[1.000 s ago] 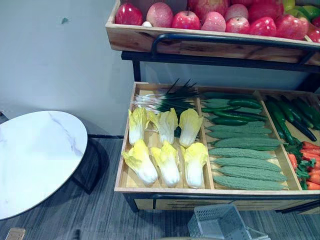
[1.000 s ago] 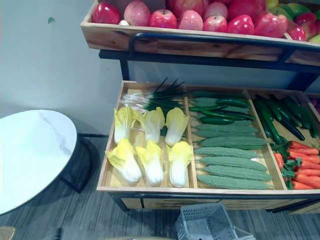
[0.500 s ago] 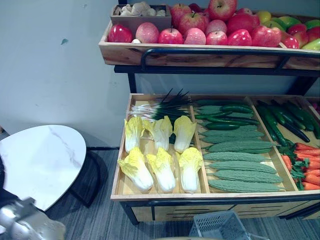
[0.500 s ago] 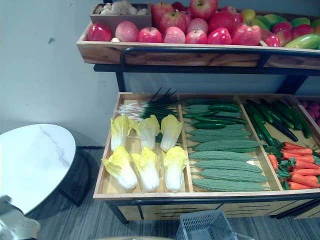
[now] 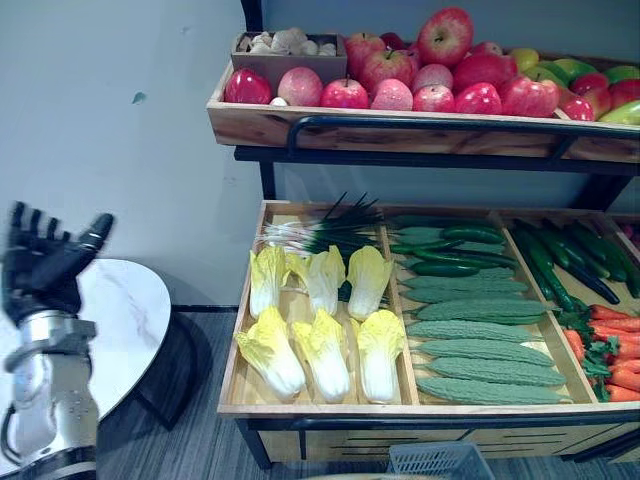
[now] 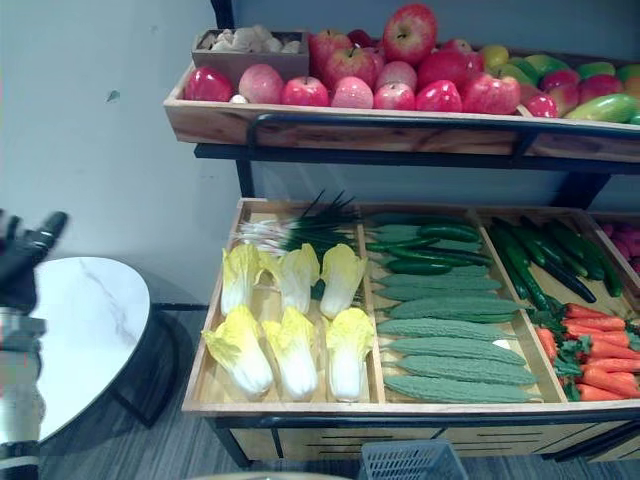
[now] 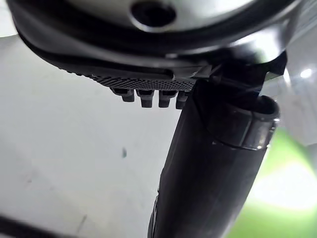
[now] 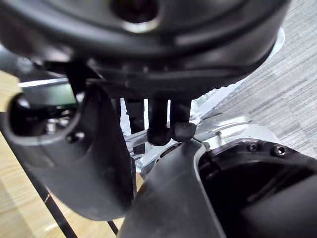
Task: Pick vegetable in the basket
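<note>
While looking down from the head, seeing the left hand [image 5: 40,268] raised at 9 o'clock, with the round marble table [image 5: 125,300] just below it. Got the fingers [image 5: 22,222] straight and pointing up, thumb [image 5: 95,232] splayed toward 2 o'clock, so spread wide, gripping nothing and touching nothing (same story up close from its wrist). Can't tell about the right hand [image 8: 94,163], just dark bulk in its own wrist view. Vegetables all lying in the wooden tray [image 5: 400,410] at centre: napa cabbages [image 5: 325,345] at its 7 o'clock, bitter gourds [image 5: 485,345] just beside them at 5, cucumbers [image 5: 455,235] at 1, scallions [image 5: 320,220] at 11, carrots [image 5: 615,350] at 4. Down at 6 o'clock, spotting the grey basket [image 5: 440,460] below the tray, well apart from the left hand.
</note>
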You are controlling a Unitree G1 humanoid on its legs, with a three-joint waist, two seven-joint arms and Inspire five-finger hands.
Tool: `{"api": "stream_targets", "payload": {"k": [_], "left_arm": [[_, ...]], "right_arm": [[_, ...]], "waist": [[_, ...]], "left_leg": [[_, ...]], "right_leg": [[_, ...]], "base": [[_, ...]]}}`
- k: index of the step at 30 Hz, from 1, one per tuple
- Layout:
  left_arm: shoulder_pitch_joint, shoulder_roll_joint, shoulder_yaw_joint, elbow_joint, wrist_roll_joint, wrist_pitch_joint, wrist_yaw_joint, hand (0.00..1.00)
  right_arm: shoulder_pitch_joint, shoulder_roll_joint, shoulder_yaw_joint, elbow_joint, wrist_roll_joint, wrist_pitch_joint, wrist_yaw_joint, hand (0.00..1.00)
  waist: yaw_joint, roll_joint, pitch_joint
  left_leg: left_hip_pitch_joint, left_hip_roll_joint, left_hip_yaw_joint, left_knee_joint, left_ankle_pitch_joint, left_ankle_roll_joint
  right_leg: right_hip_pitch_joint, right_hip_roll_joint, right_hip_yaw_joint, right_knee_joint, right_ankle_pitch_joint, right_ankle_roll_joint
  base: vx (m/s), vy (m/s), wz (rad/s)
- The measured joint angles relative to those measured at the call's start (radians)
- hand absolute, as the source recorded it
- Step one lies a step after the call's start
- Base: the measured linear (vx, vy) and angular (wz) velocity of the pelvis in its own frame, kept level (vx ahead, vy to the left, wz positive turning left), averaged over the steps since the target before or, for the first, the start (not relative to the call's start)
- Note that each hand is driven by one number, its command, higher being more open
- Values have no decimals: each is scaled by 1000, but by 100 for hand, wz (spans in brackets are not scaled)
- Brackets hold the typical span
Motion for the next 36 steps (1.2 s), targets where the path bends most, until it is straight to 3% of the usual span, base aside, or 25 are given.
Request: {"api": "stream_targets", "payload": {"k": [8, 17, 21, 27, 36], "left_arm": [[19, -143, -198, -71, 94, 130, -40, 100], [10, -192, -335, -122, 234, 204, -30, 100], [4, -192, -339, -102, 246, 235, 4, 100], [-25, -189, -333, 15, 296, 235, 59, 100], [-70, -186, -286, 128, 316, 236, 57, 100]], "right_arm": [[-3, -11, 47, -30, -18, 4, 5, 0], [-11, -27, 85, -64, -18, 17, 9, 0], [-9, -23, 85, -64, -18, 20, 9, 0], [-7, -24, 85, -66, -18, 19, 13, 0], [-4, -29, 117, -87, -17, 7, 25, 0]], "waist": [[-11, 10, 9], [-15, 16, 28], [-19, 7, 30], [-21, 8, 30], [-38, 23, 31]], "left_leg": [[-3, 19, 36, -1, -6, 6], [-17, 34, 86, -1, 28, 2], [-14, 32, 88, -1, 30, 1], [-15, 36, 88, -1, 27, 2], [-31, 77, 125, -1, 24, 1]], "right_leg": [[-1, 19, 43, -33, 0, 0], [-29, 30, 67, -36, 15, 3], [-30, 28, 82, -36, 31, 14], [-34, 30, 93, -36, 45, 10], [-67, 68, 139, -37, 98, -5]], "base": [[-71, -71, -11], [-4, -43, -9], [0, 0, 0], [-37, -21, -2], [-65, -62, -9]]}}
